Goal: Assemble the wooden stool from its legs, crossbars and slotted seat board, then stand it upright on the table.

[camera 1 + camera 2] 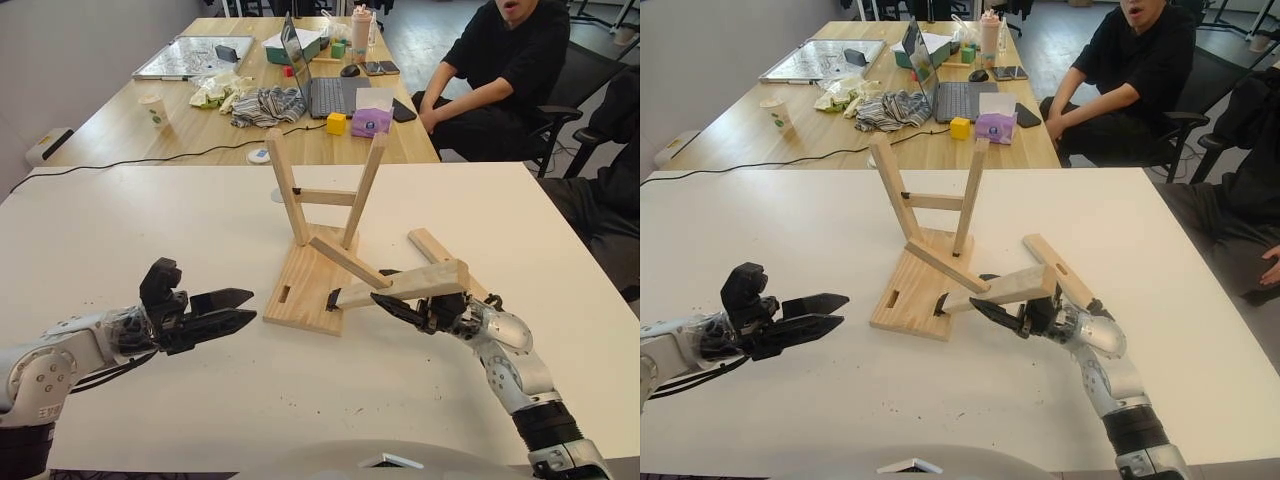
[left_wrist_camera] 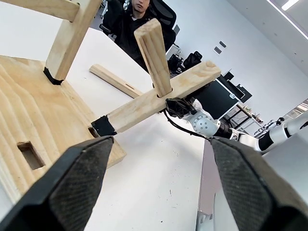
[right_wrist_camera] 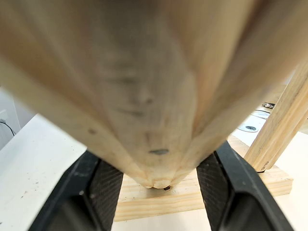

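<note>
Seat board (image 1: pixel 300 300) lay flat on the table (image 1: pixel 120 250), two legs (image 1: pixel 290 190) standing at its far edge. Just right of the board, the right gripper (image 1: pixel 400 306) clamped a third leg (image 1: pixel 415 282), its long axis sloping down leftward to the board's near right corner. The left gripper (image 1: pixel 235 308) hovered left of the board, spread wide, empty and farther off.

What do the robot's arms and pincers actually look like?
The left arm and right arm have smooth, rounded silver-grey shells. The left gripper and right gripper are black, each with two long tapering fingers faced with a rough, grainy surface. A thin black cable runs along the left arm.
</note>
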